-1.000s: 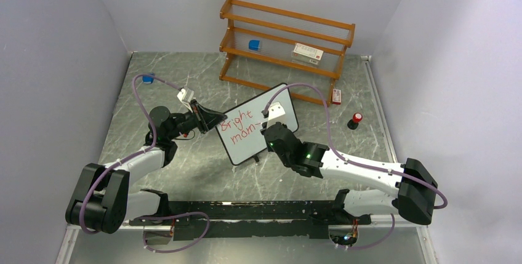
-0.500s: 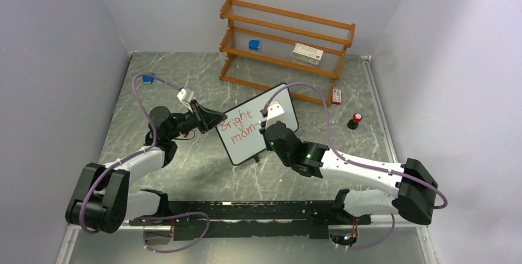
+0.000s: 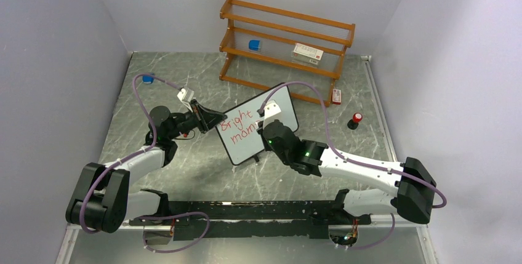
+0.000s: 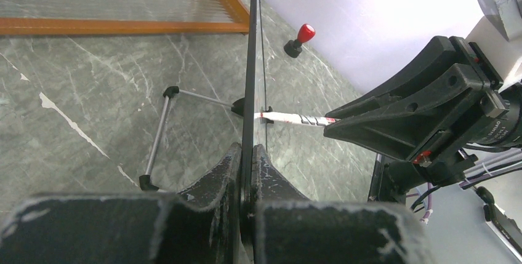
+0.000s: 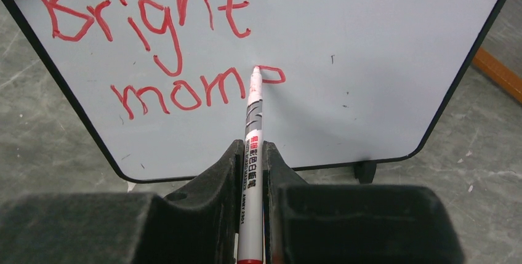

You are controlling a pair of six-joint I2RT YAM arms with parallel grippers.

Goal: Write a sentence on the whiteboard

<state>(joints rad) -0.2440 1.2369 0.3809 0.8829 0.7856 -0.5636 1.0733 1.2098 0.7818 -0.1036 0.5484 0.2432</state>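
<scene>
Top external view: the whiteboard (image 3: pixel 244 142), on the table (image 3: pixel 184 73) before the shelf (image 3: pixel 287 21), is pinched at its left edge by the left gripper (image 3: pixel 216 120). A marker (image 5: pixel 252 130) is clamped in the right gripper (image 5: pixel 251 151), its tip touching the board just after the red letters (image 5: pixel 178 95) "mom".

We see a dark green marbled table (image 3: pixel 184 73) enclosed by pale walls. At its far edge stands a tiered wooden shelf (image 3: pixel 278 60), and 1 tier carries 2 things: a small blue item (image 3: pixel 254 45) towards the left and a white box with red print (image 3: pixel 307 53) towards the right. A small red-and-white box (image 3: pixel 336 96) sits just beside the shelf's right foot. A red-topped black piece (image 3: pixel 355 120) stands near it, a blue object (image 3: pixel 147 79) lies far left, and the whiteboard (image 3: pixel 246 147) stands mid-table.
</scene>
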